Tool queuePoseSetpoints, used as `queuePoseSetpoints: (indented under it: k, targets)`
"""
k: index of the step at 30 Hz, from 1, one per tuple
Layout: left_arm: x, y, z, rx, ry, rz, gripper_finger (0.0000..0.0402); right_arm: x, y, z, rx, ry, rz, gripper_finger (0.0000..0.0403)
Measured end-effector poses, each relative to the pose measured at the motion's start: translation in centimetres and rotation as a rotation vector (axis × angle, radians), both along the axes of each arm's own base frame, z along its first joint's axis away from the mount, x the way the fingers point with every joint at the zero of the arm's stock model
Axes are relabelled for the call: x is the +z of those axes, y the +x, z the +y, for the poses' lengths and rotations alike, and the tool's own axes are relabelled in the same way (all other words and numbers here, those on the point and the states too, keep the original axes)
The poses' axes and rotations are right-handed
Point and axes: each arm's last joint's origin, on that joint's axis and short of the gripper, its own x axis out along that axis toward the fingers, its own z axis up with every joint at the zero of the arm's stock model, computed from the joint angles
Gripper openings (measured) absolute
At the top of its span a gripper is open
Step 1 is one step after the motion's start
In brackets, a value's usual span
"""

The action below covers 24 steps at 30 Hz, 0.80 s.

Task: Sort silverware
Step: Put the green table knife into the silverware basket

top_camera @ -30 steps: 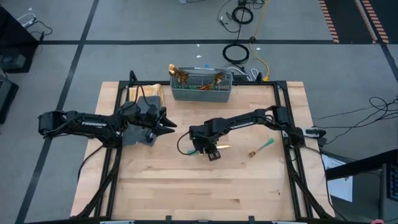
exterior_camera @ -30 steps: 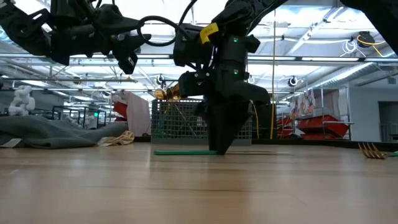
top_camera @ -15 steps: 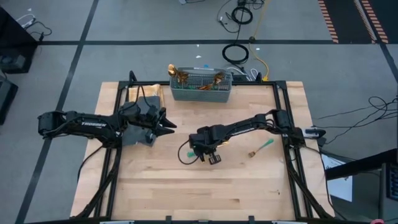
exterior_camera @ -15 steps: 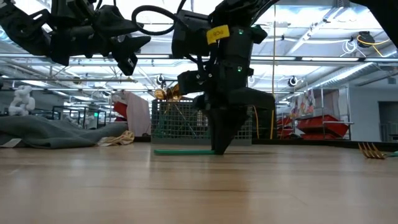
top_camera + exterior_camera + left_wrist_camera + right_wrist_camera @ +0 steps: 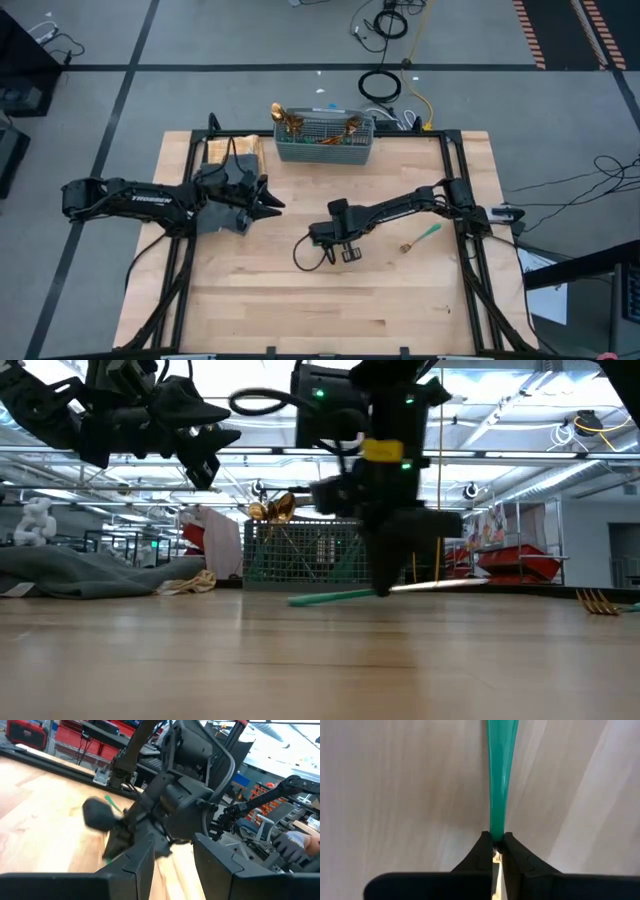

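Observation:
My right gripper (image 5: pixel 346 256) stands at the table's middle, shut on a piece of silverware (image 5: pixel 335 597) with a slim teal handle and a long gold blade (image 5: pixel 445 584). A fork (image 5: pixel 420 238) with a teal handle lies flat on the table to its right; its tines (image 5: pixel 597 601) show in the low view. Several more pieces stand in the grey mesh basket (image 5: pixel 323 138) at the far edge. My left gripper (image 5: pixel 275 203) hovers open above the table's left half, holding nothing. My right gripper pinches the piece between its two fingertips (image 5: pixel 485 851), where the teal handle meets the gold metal (image 5: pixel 496 836). The fingers come from above, pointing down, and lie across it. The piece sits tilted, blade end higher and handle end (image 5: pixel 295 601) low by the table.
A dark grey cloth (image 5: pixel 215 218) lies under my left arm at the table's left. A black frame (image 5: pixel 455 170) runs round the table's edges. Bare wood (image 5: pixel 300 310) stretches along the near side.
My right gripper has shut on the teal-handled piece, turned about and shifted a little toward the table's right edge. The piece, flat on the table before, now sits tilted with its blade end raised.

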Motion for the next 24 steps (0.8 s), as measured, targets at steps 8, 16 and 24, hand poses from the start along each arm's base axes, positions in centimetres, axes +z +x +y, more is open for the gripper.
queuePoseSetpoints:
  k: [8, 16, 24]
  targets:
    - [-0.5, 0.0, 0.1, 0.028, -0.006, 0.05, 0.0139, 0.3, -1.3, 0.1, -0.018, -0.182, 0.096, 0.0]
    - [-1.1, 0.0, 0.1, 0.061, -0.001, 0.105, 0.0139, 0.7, -2.1, 0.1, -0.008, -0.364, 0.142, 0.0]
    - [-2.2, -0.2, 0.3, 0.131, -0.011, 0.223, 0.0139, 2.9, -3.2, 0.6, 0.022, -0.693, 0.195, 0.0]
